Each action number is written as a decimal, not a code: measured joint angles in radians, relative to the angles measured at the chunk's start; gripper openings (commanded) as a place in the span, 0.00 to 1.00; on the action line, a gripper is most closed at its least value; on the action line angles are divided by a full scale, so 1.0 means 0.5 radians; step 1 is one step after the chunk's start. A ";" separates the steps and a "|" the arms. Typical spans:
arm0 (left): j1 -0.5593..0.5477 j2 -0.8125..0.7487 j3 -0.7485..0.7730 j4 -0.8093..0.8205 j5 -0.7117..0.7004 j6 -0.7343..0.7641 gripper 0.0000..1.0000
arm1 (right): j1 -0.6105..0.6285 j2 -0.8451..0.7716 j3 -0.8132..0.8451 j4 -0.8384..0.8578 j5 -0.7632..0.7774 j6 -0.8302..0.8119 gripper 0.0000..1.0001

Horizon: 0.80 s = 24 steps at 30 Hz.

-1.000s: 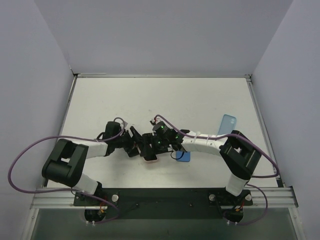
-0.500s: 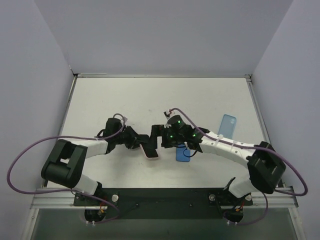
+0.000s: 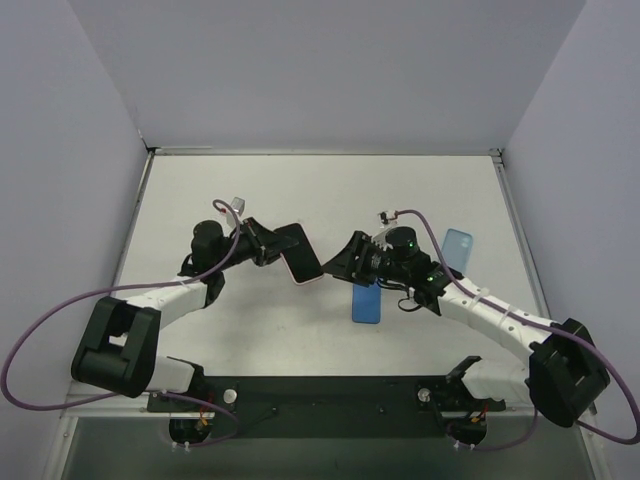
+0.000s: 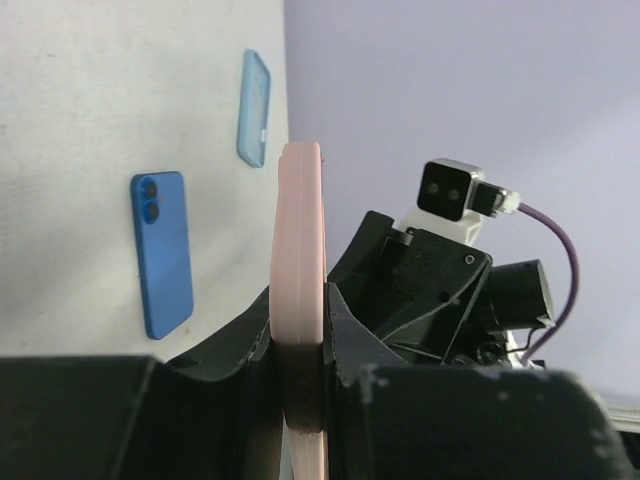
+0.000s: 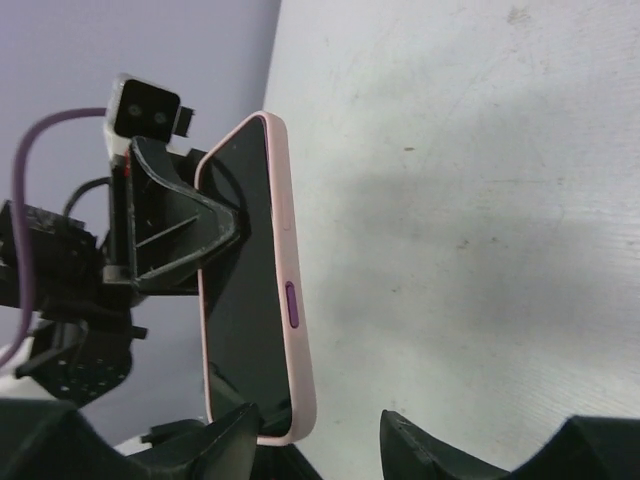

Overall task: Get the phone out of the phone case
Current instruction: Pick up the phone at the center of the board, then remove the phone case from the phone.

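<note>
Change: a second ago both grippers were huddled low over the pink phone case (image 4: 298,230) near the front of the table (image 3: 400,195). Now the arms have risen. The left gripper (image 4: 300,335) has carried the case up and back, left of centre, and the right gripper (image 5: 320,442) has swung round to its right.
Meaning for the task: the case appears to be held up for the other arm to work on. The phone (image 5: 240,290) still sits inside the pink rim, so the removal itself is not yet done.
Left gripper: clamped tight across the case's thickness, near one end.
Right gripper: its fingers stand apart with bare table showing between them. The case's near corner lies just beside one finger, but no squeeze on it shows.
Left wrist view only: the case is seen edge-on, pinched between the two fingers. Beyond it on the table lie a blue phone (image 4: 162,255) and a pale blue case (image 4: 253,108), well apart from the held one. No screen is visible here.
Right wrist view only: the dark screen sits flush in the pink rim, with a purple side button (image 5: 292,304) on the edge facing the camera.
Top view only: it shows both arms reaching inward with the case between them. Whether the right fingers touch the case cannot be told from above.
</note>
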 measured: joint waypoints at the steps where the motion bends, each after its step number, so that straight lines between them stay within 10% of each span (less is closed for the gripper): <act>1: 0.000 0.000 0.001 0.042 0.008 -0.027 0.00 | -0.012 0.000 -0.014 0.078 -0.032 0.050 0.45; 18: 0.044 0.045 -0.046 0.506 0.033 -0.323 0.00 | -0.100 0.270 -0.390 1.476 -0.349 0.929 0.00; 24: 0.066 0.045 -0.046 0.545 -0.011 -0.358 0.00 | -0.116 0.446 -0.426 1.839 -0.359 1.197 0.00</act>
